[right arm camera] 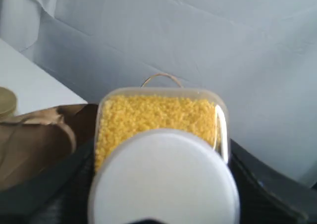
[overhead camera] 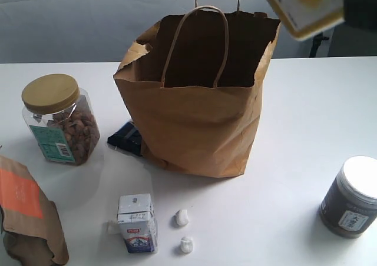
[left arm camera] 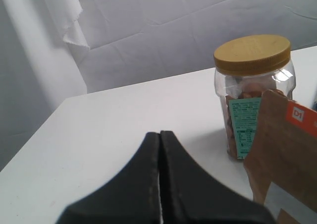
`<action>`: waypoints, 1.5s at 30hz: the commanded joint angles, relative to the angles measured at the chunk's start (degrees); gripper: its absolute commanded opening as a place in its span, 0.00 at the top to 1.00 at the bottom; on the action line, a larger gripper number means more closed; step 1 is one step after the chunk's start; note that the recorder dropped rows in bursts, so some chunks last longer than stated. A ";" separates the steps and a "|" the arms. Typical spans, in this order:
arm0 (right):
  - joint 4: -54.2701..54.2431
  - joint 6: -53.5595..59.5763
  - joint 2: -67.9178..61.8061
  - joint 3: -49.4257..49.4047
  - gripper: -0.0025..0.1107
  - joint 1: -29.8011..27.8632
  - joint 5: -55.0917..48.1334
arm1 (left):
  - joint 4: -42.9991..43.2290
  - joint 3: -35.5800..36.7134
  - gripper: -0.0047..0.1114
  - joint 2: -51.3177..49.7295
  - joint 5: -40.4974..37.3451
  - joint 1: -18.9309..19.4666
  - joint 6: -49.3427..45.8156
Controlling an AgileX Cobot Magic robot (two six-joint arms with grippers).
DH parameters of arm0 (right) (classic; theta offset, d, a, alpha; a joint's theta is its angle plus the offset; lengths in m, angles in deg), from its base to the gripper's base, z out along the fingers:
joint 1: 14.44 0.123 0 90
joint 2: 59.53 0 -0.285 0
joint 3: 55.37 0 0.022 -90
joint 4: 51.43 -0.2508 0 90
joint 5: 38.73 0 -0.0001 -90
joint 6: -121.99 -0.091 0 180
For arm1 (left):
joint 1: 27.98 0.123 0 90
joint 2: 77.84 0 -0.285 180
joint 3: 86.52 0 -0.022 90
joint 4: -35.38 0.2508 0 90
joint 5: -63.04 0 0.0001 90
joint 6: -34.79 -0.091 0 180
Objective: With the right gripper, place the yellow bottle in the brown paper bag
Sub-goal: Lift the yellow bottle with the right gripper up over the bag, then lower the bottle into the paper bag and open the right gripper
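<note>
Landmark: the tall kraft-brown paper bag (overhead camera: pixel 194 119), upright on the white table (overhead camera: pixel 294 113).
- Above the bag's right rear corner: the squarish clear plastic bottle of yellow grains (overhead camera: pixel 303 7), in my right gripper (overhead camera: pixel 347 7).
- Left of the bag: a gold-lidded clear jar of nuts (overhead camera: pixel 59 122).
- At its lower left edge: a flat dark packet (overhead camera: pixel 125 138).
- Before it: a small white-and-blue carton (overhead camera: pixel 136 223) and two small white lumps (overhead camera: pixel 182 218).
- Front-left: a brown pouch with an orange label (overhead camera: pixel 26 219).
- Front-right, well apart: a dark round jar with a white lid (overhead camera: pixel 351 198).

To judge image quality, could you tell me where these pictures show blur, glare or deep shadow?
Exterior view: the yellow bottle at the top edge is soft and cropped, and the brown paper bag is dark inside. Left wrist view: a glare spot on the nut jar; the left gripper is near-black. Right wrist view: the white cap is blurred.
</note>
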 commanded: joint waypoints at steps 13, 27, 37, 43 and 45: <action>-5.79 1.93 -26.75 18.54 0.98 -5.17 6.23 | 0.00 0.17 0.96 0.25 0.34 -0.34 0.12; -15.69 1.93 -33.14 18.54 0.98 -4.89 3.79 | 0.00 0.17 0.96 0.25 0.34 -0.34 0.12; -18.27 1.65 -33.27 18.44 0.49 -4.25 0.92 | 0.00 0.17 0.96 0.25 0.34 -0.34 0.12; -18.27 1.65 -33.27 18.44 0.31 -4.25 0.92 | 0.00 0.17 0.96 0.25 0.34 -0.34 0.12; -18.27 1.65 -33.27 18.44 0.31 -4.25 1.05 | 0.00 0.17 0.96 0.25 0.34 -0.34 0.12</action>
